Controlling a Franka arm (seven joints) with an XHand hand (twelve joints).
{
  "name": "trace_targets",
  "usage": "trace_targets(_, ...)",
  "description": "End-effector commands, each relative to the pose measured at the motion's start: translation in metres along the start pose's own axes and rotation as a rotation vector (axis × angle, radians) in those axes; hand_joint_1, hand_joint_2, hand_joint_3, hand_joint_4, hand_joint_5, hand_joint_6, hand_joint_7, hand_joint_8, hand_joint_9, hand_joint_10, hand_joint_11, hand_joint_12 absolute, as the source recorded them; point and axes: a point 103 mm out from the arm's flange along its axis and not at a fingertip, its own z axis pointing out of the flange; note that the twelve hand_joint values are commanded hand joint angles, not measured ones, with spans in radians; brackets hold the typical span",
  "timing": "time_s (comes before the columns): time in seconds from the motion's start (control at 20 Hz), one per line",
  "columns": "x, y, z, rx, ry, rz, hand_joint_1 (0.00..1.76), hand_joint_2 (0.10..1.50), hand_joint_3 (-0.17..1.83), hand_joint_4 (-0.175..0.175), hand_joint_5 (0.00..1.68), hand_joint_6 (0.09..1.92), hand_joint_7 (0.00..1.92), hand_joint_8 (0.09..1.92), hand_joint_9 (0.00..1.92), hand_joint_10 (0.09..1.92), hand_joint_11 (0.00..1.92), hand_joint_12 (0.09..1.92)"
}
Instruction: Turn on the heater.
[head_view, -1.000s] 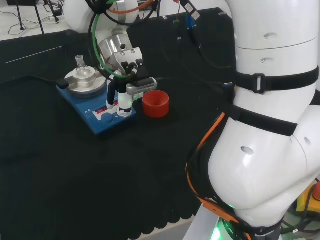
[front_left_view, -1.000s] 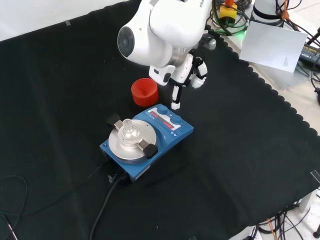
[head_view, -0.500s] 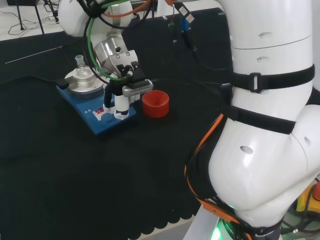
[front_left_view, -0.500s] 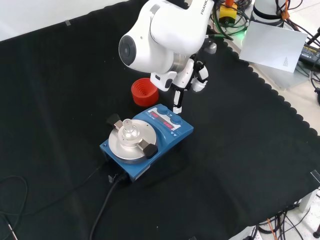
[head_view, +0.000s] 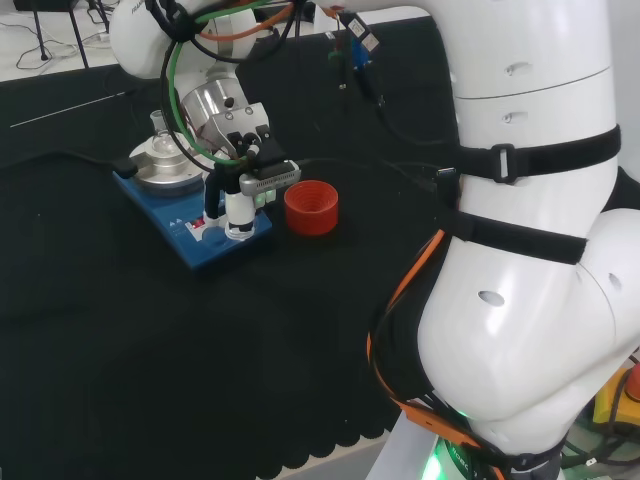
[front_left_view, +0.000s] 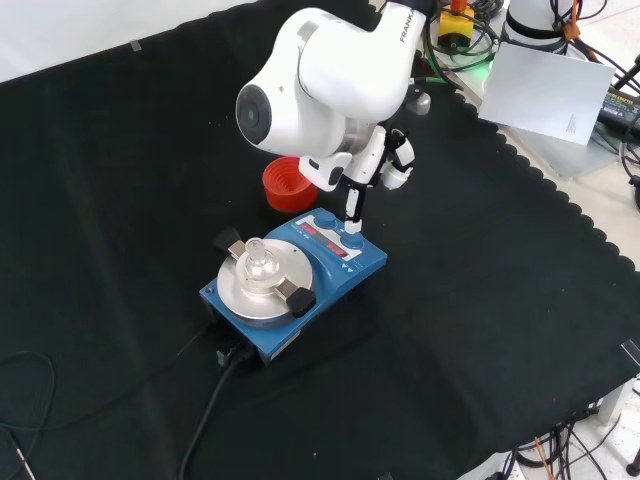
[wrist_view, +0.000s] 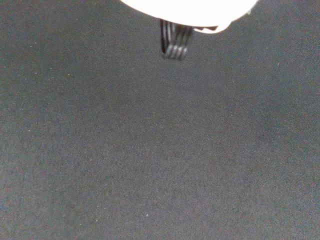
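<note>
On the black cloth (front_left_view: 500, 300), we see a flat blue heater box with a round silver plate (front_left_view: 300, 265) (head_view: 200, 225).

We see the black and white hand (front_left_view: 372, 172) (head_view: 240, 185) pointing one straight finger (front_left_view: 353, 205) down onto the knobs at the heater's front edge, and it holds nothing. A small clear glass flask (front_left_view: 258, 262) sits on the plate. A red ribbed ring (front_left_view: 283, 185) (head_view: 311, 207) stands just beside the heater.

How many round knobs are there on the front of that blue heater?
2: the knobs sit side by side on the blue heater's sloped panel; the hand's finger reaches down at the right one.
</note>
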Motion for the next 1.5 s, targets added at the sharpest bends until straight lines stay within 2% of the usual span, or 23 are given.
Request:
trace_targets(0.05, -0.0001, 0.0051, 0.0035, 0.011, 0.003, -0.002, 1.44, 0.63, 1.17, -0.018, 0.32, 0.09, 1.6, 1.59, 1.76, 1.77, 1.75, 1.88)
trace_targets(1.5, -0.0026, 0.013, 0.0111, 0.037, 0.012, -0.006, 1.45, 0.63, 1.18, -0.018, 0.33, 0.09, 1.6, 1.59, 1.77, 1.77, 1.75, 1.88)
